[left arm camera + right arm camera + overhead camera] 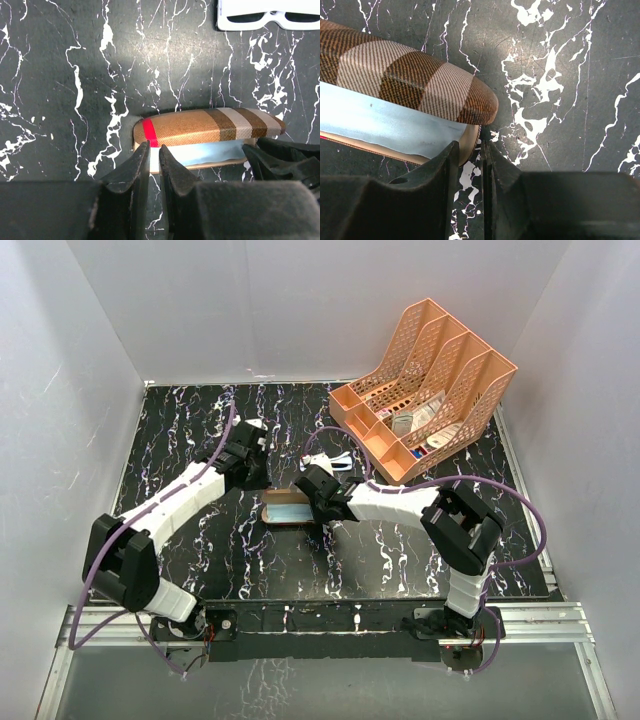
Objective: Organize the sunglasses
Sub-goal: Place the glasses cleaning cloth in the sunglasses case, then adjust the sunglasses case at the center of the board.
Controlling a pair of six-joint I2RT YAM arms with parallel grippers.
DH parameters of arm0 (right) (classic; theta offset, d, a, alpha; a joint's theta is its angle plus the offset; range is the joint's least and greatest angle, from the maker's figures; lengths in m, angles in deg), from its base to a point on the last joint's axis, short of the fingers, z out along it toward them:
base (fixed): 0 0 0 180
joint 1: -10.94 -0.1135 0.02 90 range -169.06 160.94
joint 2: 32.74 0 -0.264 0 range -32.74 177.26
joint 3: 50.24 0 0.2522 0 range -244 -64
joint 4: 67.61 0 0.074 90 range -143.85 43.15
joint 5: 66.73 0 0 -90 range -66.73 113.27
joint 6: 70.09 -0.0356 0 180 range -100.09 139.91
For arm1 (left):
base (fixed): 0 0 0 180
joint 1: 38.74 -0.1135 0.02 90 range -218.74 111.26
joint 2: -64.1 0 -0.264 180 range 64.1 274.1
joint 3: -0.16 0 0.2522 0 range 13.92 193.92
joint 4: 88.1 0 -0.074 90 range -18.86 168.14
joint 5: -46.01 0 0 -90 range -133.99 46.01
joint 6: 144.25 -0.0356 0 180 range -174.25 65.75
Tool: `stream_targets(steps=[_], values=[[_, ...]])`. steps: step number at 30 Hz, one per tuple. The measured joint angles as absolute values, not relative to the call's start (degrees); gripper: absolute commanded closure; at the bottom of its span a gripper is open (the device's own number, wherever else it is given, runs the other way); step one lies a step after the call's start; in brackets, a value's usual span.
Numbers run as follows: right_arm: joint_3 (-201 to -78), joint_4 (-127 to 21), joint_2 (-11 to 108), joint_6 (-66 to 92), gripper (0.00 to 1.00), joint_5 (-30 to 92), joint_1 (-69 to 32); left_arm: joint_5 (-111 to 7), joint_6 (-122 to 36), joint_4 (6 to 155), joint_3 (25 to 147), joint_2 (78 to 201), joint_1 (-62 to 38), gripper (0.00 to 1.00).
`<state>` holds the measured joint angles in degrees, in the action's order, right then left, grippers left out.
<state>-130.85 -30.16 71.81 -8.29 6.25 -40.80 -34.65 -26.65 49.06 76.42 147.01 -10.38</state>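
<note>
Clamping case (210, 125) rim with right gripper (469, 152), jaws nearly closed. Must reach past case for sunglasses (270, 17), lying parallel to it, seemingly nearer right gripper.

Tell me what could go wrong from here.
1. The right gripper pinches only the thin lower rim of the open plaid case. It could slip, and the lid might drop shut.
2. The blue cloth fills the case and may bunch under the sunglasses.
3. The sunglasses lie outside the case, and only the left gripper is free to fetch them.
</note>
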Motion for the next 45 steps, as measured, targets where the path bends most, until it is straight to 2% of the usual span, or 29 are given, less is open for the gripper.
stream_targets(steps=[17,33,45], values=[[-130.5,-30.6,71.8,-8.5,0.77,6.3,-40.8,-32.1,-30.3,55.9,78.1,158.4,-11.2,0.87],[-129.8,-31.5,71.5,-8.5,0.77,6.2,-40.8,-36.0,-30.1,58.9,74.7,158.7,-11.6,0.88],[-129.8,-31.5,71.4,-8.4,0.77,5.3,-40.8,-37.1,-29.0,58.6,72.1,154.3,-10.3,0.88]])
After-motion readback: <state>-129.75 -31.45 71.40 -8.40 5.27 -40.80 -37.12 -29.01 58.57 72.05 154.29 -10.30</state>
